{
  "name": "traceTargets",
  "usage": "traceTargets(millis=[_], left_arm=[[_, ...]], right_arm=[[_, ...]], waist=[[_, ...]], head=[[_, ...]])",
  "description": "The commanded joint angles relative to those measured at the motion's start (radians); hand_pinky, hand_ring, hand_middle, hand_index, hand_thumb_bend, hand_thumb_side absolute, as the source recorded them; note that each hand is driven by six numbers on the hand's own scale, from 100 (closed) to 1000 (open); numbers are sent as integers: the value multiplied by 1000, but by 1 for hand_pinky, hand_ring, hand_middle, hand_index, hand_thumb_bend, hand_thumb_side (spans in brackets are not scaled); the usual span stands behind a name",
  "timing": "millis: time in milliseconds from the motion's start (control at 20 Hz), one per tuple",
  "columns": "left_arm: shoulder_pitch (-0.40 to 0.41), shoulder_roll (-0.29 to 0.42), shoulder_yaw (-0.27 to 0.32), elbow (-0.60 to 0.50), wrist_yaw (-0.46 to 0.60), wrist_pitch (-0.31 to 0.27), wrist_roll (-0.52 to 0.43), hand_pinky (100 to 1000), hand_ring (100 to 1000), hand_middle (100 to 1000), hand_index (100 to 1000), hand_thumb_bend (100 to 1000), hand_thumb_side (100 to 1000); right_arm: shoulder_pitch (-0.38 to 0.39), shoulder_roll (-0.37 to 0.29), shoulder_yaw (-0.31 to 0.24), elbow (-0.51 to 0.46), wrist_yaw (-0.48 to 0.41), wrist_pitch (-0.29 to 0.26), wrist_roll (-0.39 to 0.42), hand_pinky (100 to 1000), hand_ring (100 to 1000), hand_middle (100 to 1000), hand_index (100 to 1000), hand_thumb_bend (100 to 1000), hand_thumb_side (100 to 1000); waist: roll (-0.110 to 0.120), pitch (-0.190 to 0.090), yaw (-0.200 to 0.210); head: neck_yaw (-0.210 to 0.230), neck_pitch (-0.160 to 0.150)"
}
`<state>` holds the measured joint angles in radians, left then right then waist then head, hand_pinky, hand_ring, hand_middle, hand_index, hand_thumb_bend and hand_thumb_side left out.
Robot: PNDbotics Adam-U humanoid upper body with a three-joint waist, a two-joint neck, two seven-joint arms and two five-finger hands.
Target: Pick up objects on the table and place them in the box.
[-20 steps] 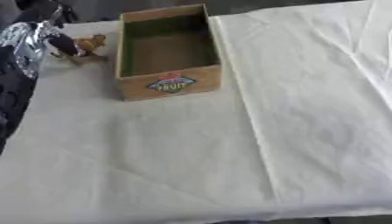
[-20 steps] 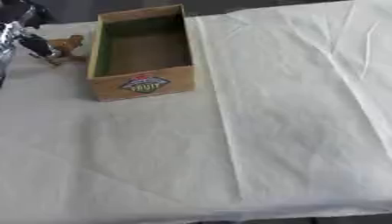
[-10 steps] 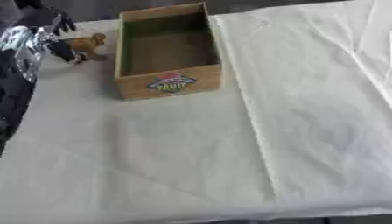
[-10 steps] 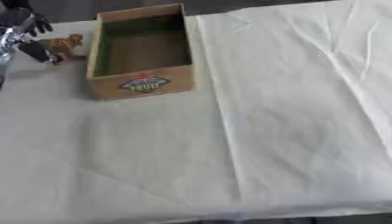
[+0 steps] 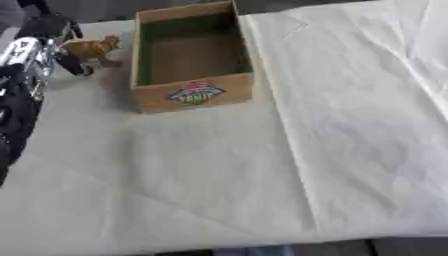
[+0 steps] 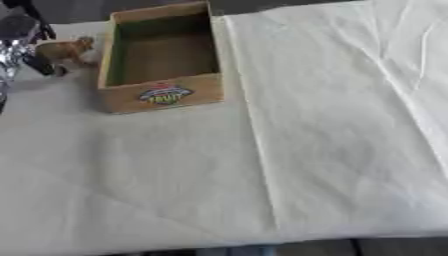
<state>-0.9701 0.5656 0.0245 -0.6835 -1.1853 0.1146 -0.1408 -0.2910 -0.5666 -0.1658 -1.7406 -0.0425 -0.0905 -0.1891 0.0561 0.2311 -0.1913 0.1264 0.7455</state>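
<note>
- Left eye view: the left hand (image 5: pixel 39 47) comes in at the upper left edge, black and silver, with its dark fingers (image 5: pixel 72 64) still open round the small tan toy animal (image 5: pixel 94 48). The toy sits just beside the outer left wall of the wooden box (image 5: pixel 194 95), not inside it. I judge the fingers are not yet holding it, but the contact itself is blurred.
- From here the risk is the box wall: the toy is so near it that a low carry could knock the toy against the rim or shove the box sideways across the cloth.
- The toy's thin legs and head stick out past the fingers, so it could twist or slip free on the lift and drop outside the box.
- The box looks empty, green on its inner walls, with a fruit label (image 5: pixel 197 92) on the near end.
- Right eye view: the same left hand (image 6: pixel 17 37) shows only partly at the left edge, the toy animal (image 6: pixel 66 50) between it and the box (image 6: pixel 162 97). The right hand shows in neither view.
- The table (image 6: pixel 306 150) is covered with a pale cream cloth, creased in long folds to the right of the box. I judge the cloth could drag or bunch if the box is pushed.
- Beyond the far edge is a dark grey strip of floor or wall; little else of the room shows.
</note>
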Motion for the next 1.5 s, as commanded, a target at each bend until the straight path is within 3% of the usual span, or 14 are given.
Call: traceTargets(millis=[50, 450, 900, 1100, 1500], left_arm=[[-11, 16, 5, -9, -13, 3, 25, 736, 651, 635, 726, 619, 100], [-3, 4, 2, -12, -54, 10, 122, 593, 514, 499, 597, 600, 100], [0, 1, 5, -5, -55, 18, 192, 422, 349, 308, 383, 390, 100], [1, 2, 10, -21, 1, 16, 224, 365, 310, 249, 314, 355, 100], [-1, 39, -15, -126, 169, 4, 227, 340, 298, 225, 282, 353, 100]], right_arm=[[-17, -16, -8, -8, -4, 0, 4, 441, 588, 684, 842, 100, 305], [-18, -11, -9, -8, -5, 0, 5, 441, 588, 683, 843, 100, 308], [-17, -10, -11, -7, -5, 0, 4, 441, 587, 682, 843, 100, 312], [-16, -9, -12, -6, -6, -1, 4, 442, 588, 682, 844, 100, 312], [-8, -8, -15, -3, -6, -2, 0, 442, 588, 682, 844, 100, 313]], waist=[[-6, -11, -2], [-3, -3, -6], [-2, -2, -8], [-5, -3, -6], [-13, -15, 9]], head=[[3, -12], [1, -17], [-3, -18], [-5, -17], [-8, -12]])
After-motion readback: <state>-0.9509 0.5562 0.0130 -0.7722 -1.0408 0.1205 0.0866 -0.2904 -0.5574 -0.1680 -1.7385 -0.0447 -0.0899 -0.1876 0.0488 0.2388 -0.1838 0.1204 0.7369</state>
